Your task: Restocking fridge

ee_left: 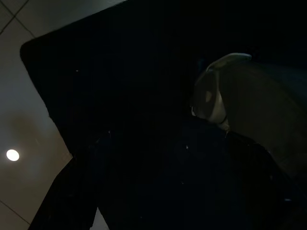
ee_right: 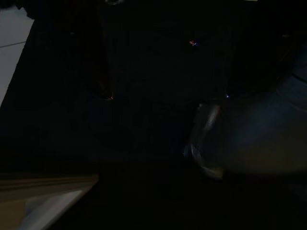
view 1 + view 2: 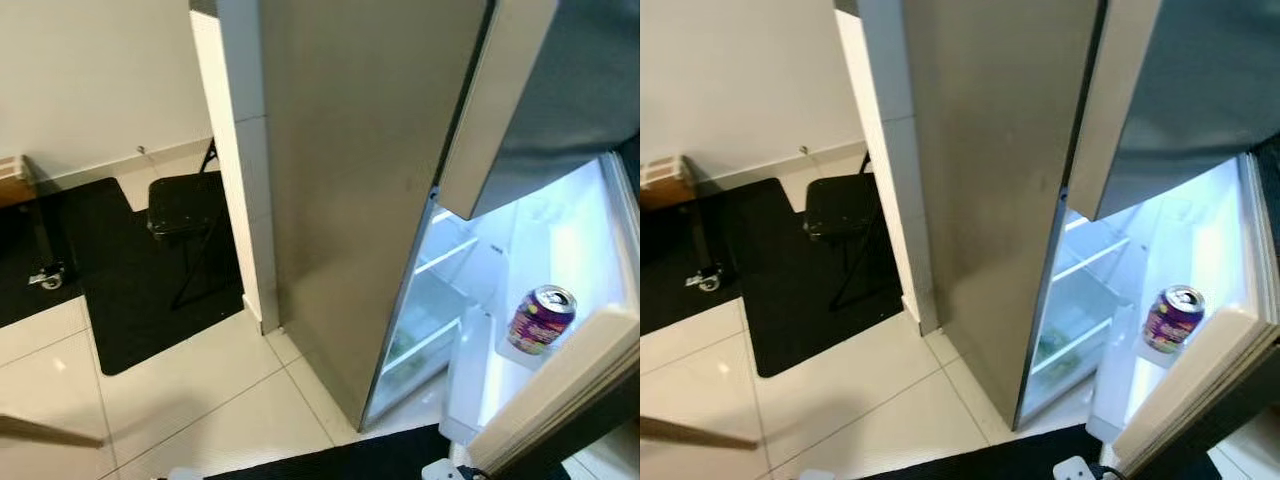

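From the head camera I see the tall stainless-steel fridge [image 3: 350, 200] standing to the right, its lower door [image 3: 560, 390] swung open toward me and the lit white interior [image 3: 450, 290] exposed. A purple drink can with a silver top [image 3: 541, 319] stands upright in the white door shelf [image 3: 480, 375], at the right of the scene. Inside, glass shelves [image 3: 1095, 262] sit further back. To the far left, a black folding chair [image 3: 185, 205] stands on a black floor mat [image 3: 130, 290] over pale tiles [image 3: 190, 400]. Both wrist views are very dark; I make out what may be dark matting, and I cannot tell how either gripper's jaws stand.
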`<state>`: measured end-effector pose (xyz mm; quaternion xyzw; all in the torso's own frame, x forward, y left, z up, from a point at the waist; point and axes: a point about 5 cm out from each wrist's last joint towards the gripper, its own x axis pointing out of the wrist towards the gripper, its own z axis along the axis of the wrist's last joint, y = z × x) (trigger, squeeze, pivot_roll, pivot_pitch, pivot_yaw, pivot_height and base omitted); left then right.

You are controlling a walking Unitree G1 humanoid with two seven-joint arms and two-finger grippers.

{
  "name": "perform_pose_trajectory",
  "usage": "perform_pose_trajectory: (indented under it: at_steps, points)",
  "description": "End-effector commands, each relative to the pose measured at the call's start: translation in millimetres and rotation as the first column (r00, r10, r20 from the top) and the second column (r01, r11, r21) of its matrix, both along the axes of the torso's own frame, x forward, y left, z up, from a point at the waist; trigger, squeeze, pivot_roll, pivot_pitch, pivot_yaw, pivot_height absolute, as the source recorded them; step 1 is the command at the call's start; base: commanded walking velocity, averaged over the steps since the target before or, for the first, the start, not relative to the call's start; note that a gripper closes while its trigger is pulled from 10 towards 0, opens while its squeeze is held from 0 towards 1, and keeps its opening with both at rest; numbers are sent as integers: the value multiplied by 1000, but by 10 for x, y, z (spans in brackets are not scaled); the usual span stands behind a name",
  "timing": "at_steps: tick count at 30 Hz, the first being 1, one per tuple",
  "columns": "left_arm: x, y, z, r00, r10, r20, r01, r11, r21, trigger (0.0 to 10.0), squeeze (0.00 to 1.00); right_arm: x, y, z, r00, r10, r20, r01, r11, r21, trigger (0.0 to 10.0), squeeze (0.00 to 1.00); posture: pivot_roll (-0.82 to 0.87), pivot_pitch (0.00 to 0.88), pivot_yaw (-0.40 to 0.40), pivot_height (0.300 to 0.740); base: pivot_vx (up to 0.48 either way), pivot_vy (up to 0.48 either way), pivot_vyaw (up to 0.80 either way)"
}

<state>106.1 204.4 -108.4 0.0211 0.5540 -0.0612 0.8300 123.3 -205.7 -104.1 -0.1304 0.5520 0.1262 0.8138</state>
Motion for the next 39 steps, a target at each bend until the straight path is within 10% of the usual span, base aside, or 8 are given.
perform_pose_trajectory:
  at_steps: [1,24,39]
  points:
    - [-85,58,-17,999,16,-31,-15,999,35,10000,0,-84,46,-31,999,7,-34,-6,1000,29,10000,0,-34,0,18,740,0,0,0]
    - [-245,-13,-66,995,69,-69,-68,998,12,10000,0,-85,-56,-6,993,102,-63,-100,995,31,10000,0,-58,7,-17,740,0,0,582]
    - [-85,49,-21,997,69,-28,-68,997,31,10000,0,-116,-28,-21,993,97,-70,-95,995,33,10000,0,-32,0,-10,740,0,0,781]
